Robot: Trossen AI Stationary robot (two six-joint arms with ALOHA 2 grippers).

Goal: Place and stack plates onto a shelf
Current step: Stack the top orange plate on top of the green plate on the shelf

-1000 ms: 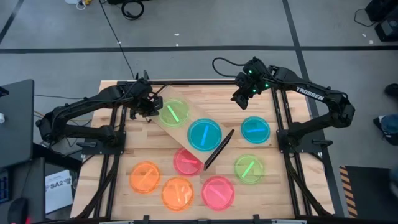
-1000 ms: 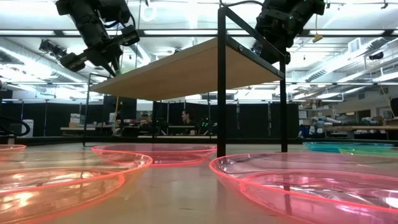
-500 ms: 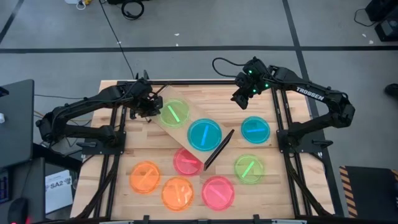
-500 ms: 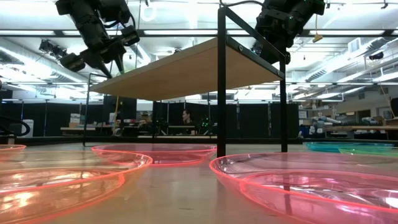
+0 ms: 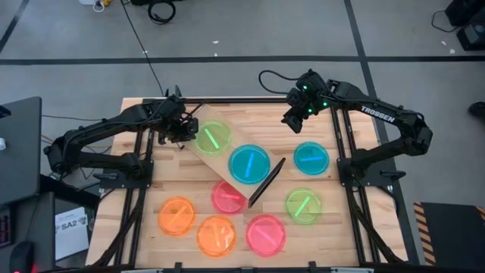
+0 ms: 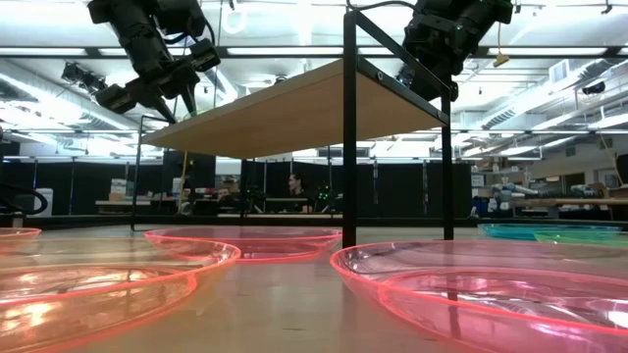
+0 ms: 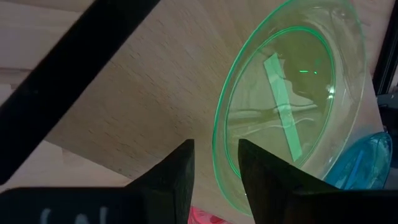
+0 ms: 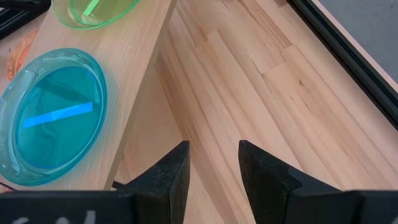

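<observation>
Now green plate (image 5: pixel 212 138) and cyan plate (image 5: pixel 249 164) on shelf (image 5: pixel 227 130).

Cyan plate (image 8: pixel 53 115) and green plate (image 8: pixel 93 12) on shelf (image 8: pixel 140 46), open right tool (image 8: pixel 213 163) above tabletop (image 8: pixel 261 87)

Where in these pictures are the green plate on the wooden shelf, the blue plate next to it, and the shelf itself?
green plate (image 5: pixel 212 138): high view, on its centre bar.
blue plate (image 5: pixel 249 164): high view, on its middle.
shelf (image 5: pixel 235 136): high view, on bare board between the two plates.
</observation>
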